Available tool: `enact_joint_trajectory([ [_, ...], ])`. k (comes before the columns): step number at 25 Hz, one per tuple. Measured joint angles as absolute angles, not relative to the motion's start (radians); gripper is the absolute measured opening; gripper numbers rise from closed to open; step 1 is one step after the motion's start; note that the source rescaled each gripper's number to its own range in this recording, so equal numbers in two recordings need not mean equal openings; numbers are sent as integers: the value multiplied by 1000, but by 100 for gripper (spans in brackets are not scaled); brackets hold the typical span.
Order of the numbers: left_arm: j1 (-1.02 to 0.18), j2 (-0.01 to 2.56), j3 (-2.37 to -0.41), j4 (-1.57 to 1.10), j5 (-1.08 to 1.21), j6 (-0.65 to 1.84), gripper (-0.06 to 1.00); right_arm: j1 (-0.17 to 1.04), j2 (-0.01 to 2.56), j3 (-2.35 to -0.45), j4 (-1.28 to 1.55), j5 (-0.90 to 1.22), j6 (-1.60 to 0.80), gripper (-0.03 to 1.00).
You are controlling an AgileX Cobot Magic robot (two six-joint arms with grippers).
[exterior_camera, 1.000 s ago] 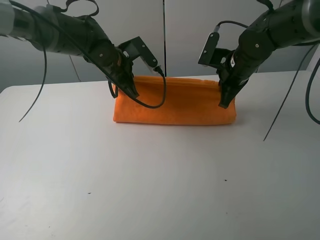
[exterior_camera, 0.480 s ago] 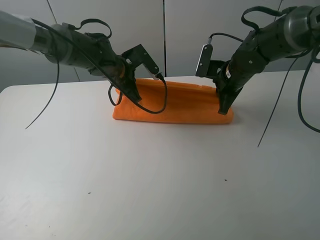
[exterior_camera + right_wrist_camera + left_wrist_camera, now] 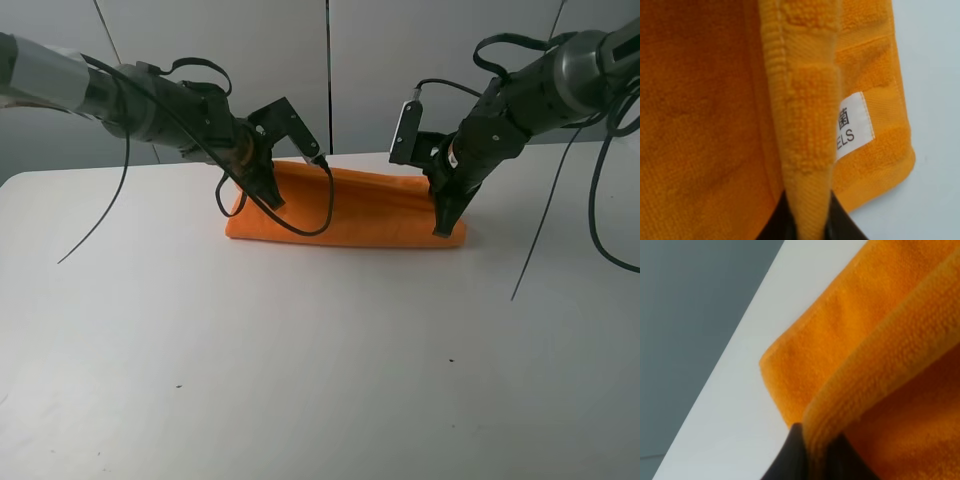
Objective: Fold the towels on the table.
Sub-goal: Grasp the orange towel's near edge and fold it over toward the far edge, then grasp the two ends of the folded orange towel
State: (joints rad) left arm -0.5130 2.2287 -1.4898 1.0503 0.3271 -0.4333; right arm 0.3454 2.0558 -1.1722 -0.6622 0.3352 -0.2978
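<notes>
Exterior high: orange towel (image 3: 350, 212) lies doubled near the far edge of the table (image 3: 300, 350)
We see left gripper (image 3: 270, 197) and right gripper (image 3: 443, 226) each clamped on its raised hem, one per end; we judge it light, soft, floppy, best held at the corners

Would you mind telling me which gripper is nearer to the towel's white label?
The right. The right gripper pinches the towel edge just beside the label; the left gripper pinches the towel's opposite end, with no label in its view.
</notes>
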Motion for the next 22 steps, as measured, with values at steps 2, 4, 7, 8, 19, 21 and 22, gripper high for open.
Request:
enact_joint_trajectory([
  [2,-511,2229,-1490,1053,325,-433,1,341,2056,-1172,-662,334,-298,5],
  [4,-511,2229,-1490,1056,325,-433,5,341,2056,-1172,-662,334,-296,14],
  [7,-509,2229,-1490,1066,338,-436,16,335,2056,-1172,-666,340,-296,33],
  [8,-507,2229,-1492,1072,343,-436,23,335,2056,-1172,-666,342,-296,40],
  [19,-499,2229,-1538,1132,395,-438,99,334,2012,-1172,-668,343,-264,84],
  [21,-499,2220,-1538,1126,431,-438,99,334,1980,-1172,-668,345,-192,90],
  [22,-499,2216,-1538,1112,456,-438,99,333,1965,-1172,-668,345,-127,93],
])
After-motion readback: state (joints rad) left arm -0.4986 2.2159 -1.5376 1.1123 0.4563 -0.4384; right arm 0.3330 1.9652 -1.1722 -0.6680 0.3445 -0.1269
